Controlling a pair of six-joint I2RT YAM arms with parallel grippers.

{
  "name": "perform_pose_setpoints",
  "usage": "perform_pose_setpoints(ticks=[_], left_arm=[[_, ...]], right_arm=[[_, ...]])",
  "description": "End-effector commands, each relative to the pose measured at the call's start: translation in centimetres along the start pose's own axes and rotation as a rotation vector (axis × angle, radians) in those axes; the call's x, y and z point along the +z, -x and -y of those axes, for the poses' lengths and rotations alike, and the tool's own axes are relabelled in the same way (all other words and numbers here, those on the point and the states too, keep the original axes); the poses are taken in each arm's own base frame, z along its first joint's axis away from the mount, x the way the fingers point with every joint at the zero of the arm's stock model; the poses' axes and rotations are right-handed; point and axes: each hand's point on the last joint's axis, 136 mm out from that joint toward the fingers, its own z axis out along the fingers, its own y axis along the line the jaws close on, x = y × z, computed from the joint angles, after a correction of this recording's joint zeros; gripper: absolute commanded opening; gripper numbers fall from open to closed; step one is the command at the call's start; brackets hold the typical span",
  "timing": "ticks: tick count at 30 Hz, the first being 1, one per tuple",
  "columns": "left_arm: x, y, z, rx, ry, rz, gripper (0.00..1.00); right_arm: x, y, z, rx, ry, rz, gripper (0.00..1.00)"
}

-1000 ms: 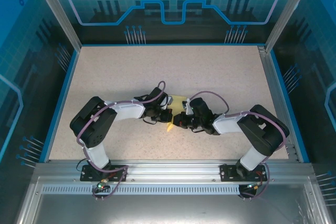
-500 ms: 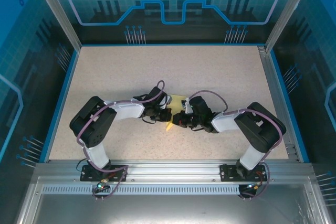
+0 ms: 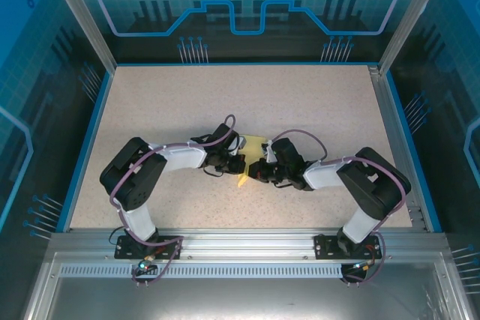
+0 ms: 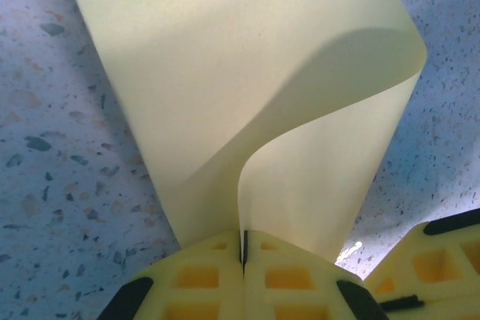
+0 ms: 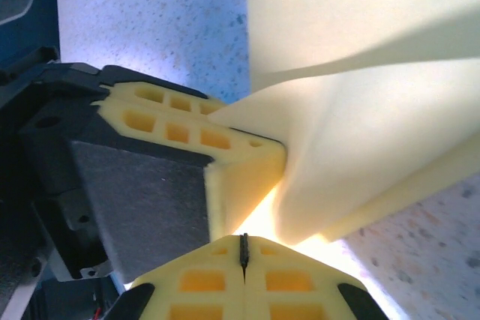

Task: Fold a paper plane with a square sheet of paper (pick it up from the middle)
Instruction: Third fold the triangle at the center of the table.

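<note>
The square sheet of paper (image 3: 255, 145) is pale yellow and curls up off the speckled table between my two grippers. In the left wrist view the paper (image 4: 247, 88) bends into a loop, and one of its edges runs into my left gripper (image 4: 242, 241), which is shut on it. My left gripper (image 3: 240, 162) and right gripper (image 3: 253, 172) meet tip to tip at mid-table. In the right wrist view my right gripper (image 5: 244, 239) is shut, with nothing visible between its pads. Just beyond its tip are the folded layers of paper (image 5: 360, 110) and the left fingers (image 5: 225, 177).
The speckled table (image 3: 187, 103) has a blue rim (image 3: 96, 133) on the left and back. Aluminium posts (image 3: 79, 13) stand at the back corners. A metal rail (image 3: 240, 241) runs along the near edge where both arm bases are bolted.
The right arm leaned slightly to the left and came back. Both grippers and the paper stay at the same spot.
</note>
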Motion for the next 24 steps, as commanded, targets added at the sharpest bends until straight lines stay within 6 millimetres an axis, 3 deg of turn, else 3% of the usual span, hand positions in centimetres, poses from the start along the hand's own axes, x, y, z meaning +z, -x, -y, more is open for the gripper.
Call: perform_pose_setpoints(ticks=[1, 14, 24], left_arm=[[1.0, -2.1, -0.9, 0.004, 0.024, -0.086, 0.00], [1.1, -2.1, -0.8, 0.004, 0.023, -0.091, 0.00], [1.1, -2.1, -0.8, 0.005, 0.021, -0.095, 0.00]], right_arm=[[-1.0, 0.1, 0.9, 0.020, -0.054, 0.031, 0.00], [0.4, 0.4, -1.5, -0.008, 0.041, -0.010, 0.00], [1.1, 0.1, 0.3, 0.013, -0.012, -0.021, 0.00]])
